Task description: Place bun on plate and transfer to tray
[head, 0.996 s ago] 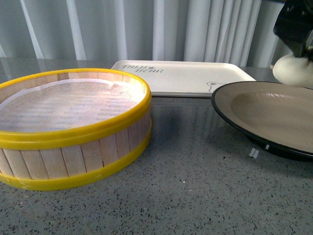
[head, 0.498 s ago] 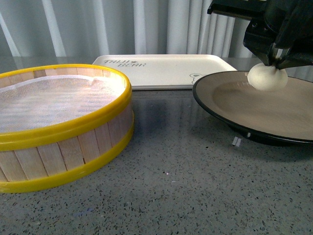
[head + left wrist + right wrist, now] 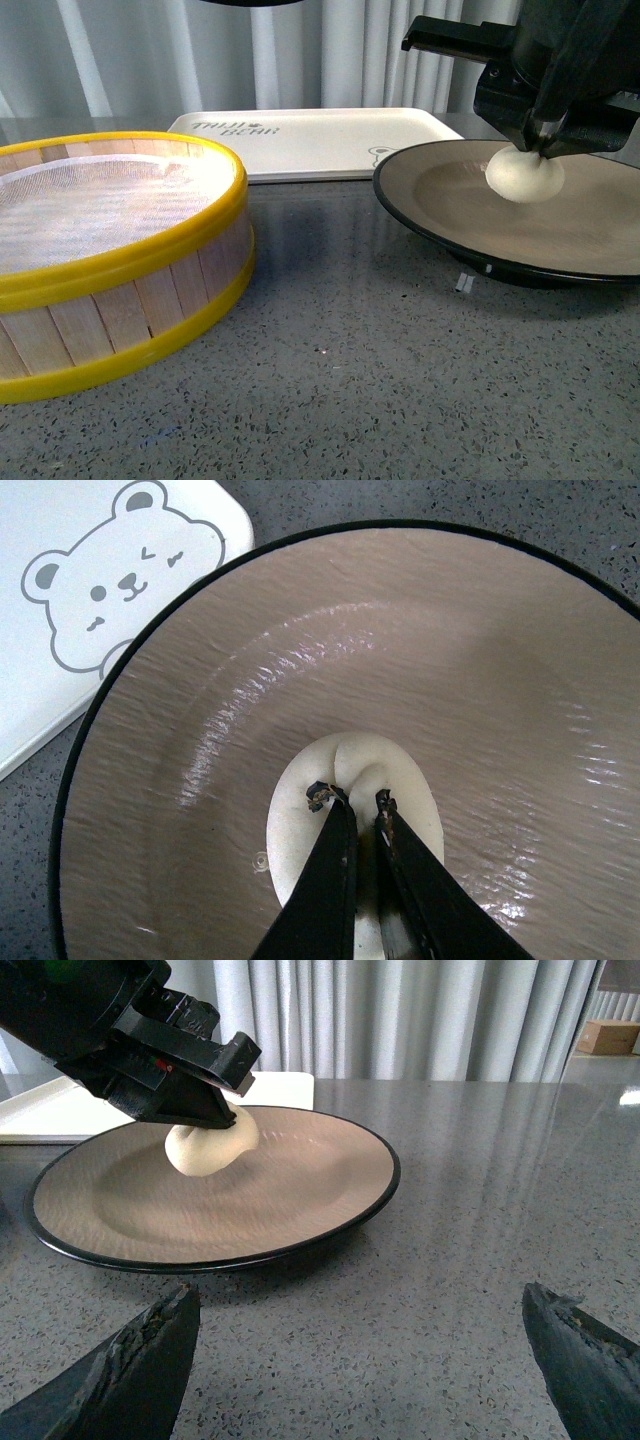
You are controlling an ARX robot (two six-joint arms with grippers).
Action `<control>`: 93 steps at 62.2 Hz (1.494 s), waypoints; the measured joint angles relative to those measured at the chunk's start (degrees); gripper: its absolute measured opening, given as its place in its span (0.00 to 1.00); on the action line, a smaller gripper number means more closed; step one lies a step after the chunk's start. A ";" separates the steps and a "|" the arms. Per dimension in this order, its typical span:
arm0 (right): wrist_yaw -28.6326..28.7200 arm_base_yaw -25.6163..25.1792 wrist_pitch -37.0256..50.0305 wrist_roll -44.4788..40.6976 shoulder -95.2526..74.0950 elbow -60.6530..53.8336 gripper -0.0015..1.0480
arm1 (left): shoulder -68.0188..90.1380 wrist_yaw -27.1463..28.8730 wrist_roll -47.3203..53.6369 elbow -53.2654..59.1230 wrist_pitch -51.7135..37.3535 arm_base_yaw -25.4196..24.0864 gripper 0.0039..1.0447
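In the front view, the bun point(image 3: 524, 175) is seen inside the plate point(image 3: 430, 195), and its bottom looks to be still a little above the tan part. It is held from above by the left gripper point(image 3: 541, 143), so that it can be set down softly. The tray point(image 3: 320, 140) is lying just behind the plate, which makes the later move a short one. A yellow-rimmed steamer basket point(image 3: 120, 290) is standing well apart, on the left. In the left wrist view, the two black fingers point(image 3: 330, 880) are seen close together, pinched on the pleated top of the bun, near the middle of the plate. In the right wrist view, the right gripper point(image 3: 357, 1305) is held low over the table with its fingers spread wide and nothing between them. It is likely kept near the plate so the plate can be picked up next.
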State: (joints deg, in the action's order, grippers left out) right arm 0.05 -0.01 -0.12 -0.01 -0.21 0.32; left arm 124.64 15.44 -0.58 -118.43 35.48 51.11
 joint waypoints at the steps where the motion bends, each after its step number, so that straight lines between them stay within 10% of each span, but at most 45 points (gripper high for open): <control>1: 0.00 0.00 0.00 0.00 0.00 0.00 0.92 | 0.07 0.00 -0.07 0.02 0.00 0.00 0.03; 36: 0.00 0.00 0.00 0.00 0.00 0.00 0.92 | -0.46 -0.94 -1.03 0.00 0.37 0.35 0.95; 59: 0.00 0.00 0.00 0.00 0.00 0.00 0.92 | -9.57 1.03 -2.71 5.20 -6.82 -1.55 0.94; 93: 0.00 0.00 0.00 0.00 0.00 0.00 0.92 | -57.02 14.21 0.50 49.24 -22.97 -13.60 0.94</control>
State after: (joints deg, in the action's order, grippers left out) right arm 0.05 -0.01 -0.12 -0.01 -0.21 0.32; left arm 67.61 29.65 -0.08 -69.19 12.51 37.52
